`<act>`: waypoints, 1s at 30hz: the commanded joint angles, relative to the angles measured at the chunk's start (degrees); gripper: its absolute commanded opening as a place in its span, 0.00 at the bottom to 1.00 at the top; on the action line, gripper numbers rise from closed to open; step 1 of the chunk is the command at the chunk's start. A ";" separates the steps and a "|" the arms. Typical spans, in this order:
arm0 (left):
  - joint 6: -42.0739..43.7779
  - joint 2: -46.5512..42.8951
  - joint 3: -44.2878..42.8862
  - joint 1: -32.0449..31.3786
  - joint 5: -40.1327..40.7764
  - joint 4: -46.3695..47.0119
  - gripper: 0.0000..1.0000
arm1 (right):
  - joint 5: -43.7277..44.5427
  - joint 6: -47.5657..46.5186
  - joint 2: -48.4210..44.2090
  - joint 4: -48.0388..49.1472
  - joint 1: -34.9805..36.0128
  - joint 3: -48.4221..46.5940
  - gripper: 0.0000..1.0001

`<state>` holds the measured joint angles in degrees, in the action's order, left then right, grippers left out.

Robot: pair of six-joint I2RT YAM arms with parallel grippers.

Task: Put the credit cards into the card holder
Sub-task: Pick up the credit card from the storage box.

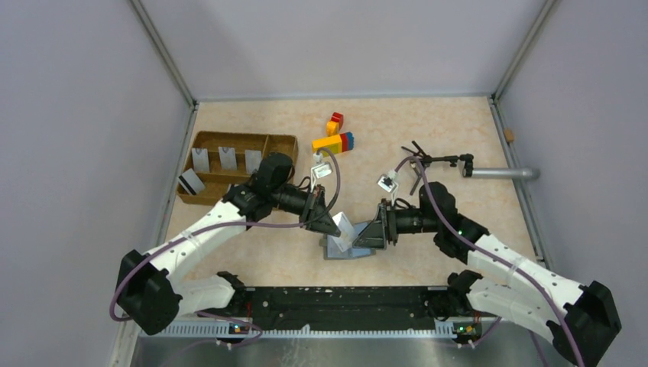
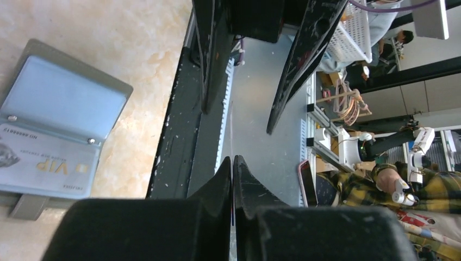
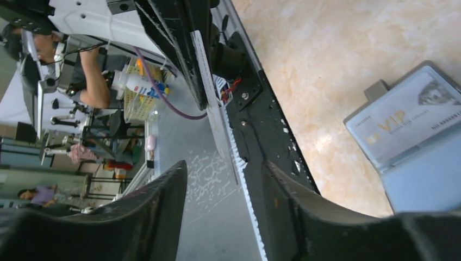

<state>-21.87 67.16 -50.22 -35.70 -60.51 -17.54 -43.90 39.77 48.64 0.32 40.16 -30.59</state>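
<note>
Fingers of the left gripper (image 2: 232, 160) pinch a credit card (image 1: 343, 227), seen only edge-on from both wrists; the right gripper (image 3: 224, 168) is closing around its free end. The card holder (image 1: 344, 252) lies open at 6 o'clock beneath them, partly hidden, a VIP card (image 2: 49, 163) in its pocket.

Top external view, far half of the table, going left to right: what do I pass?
Brown wicker tray → coloured toy blocks → black clamp-like tool → grey metal tube.

VIP card (image 3: 402, 122) apparently lies in the open card holder (image 3: 429, 185).
</note>
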 commanded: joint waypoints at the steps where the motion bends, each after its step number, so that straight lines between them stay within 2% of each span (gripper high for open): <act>1: -3.01 -0.96 0.40 -1.15 -3.46 7.15 0.00 | -0.67 3.22 1.32 9.74 2.65 0.63 0.48; 6: -4.70 -0.49 1.38 -1.99 -3.03 9.65 0.00 | -1.36 8.06 2.86 19.88 3.23 3.29 0.28; 8: -7.29 -0.82 2.78 -2.09 -2.74 13.35 0.00 | -1.18 8.36 3.43 21.12 3.42 3.71 0.17; 10: -10.91 -1.24 4.70 -2.25 -2.37 19.06 0.00 | -0.70 8.30 3.46 21.50 3.52 4.13 0.00; 11: -12.61 -1.51 5.54 -2.26 -1.67 21.61 0.01 | -0.34 8.26 3.40 21.54 3.52 4.36 0.00; 12: -14.36 -1.77 6.49 -2.31 -0.59 23.97 0.12 | 0.63 8.33 2.97 21.63 3.52 4.63 0.00; 14: -18.81 -2.56 8.95 -2.38 1.98 30.08 0.41 | 2.71 8.74 1.90 22.83 3.52 5.97 0.00; 16: -24.80 -3.74 12.66 -2.39 5.46 38.94 0.59 | 4.95 10.07 0.64 25.95 3.52 7.55 0.00; 17: -28.09 -4.38 14.63 -2.40 7.99 43.49 0.61 | 5.97 10.79 0.01 27.51 3.54 8.42 0.00; 19: -34.24 -4.95 18.22 -3.11 12.44 52.86 0.62 | 8.08 11.71 -1.11 29.87 3.54 9.90 0.00; 22: -41.69 -5.04 22.23 -4.84 17.86 63.39 0.56 | 10.89 13.23 -2.79 33.75 3.52 12.01 0.00; 30: -45.24 -5.55 24.30 -8.27 24.38 68.68 0.34 | 11.38 14.56 -4.11 37.15 3.52 13.81 0.00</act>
<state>-63.09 63.44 -26.85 -43.09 -40.88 41.23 -33.63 53.69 45.39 31.99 43.29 -17.21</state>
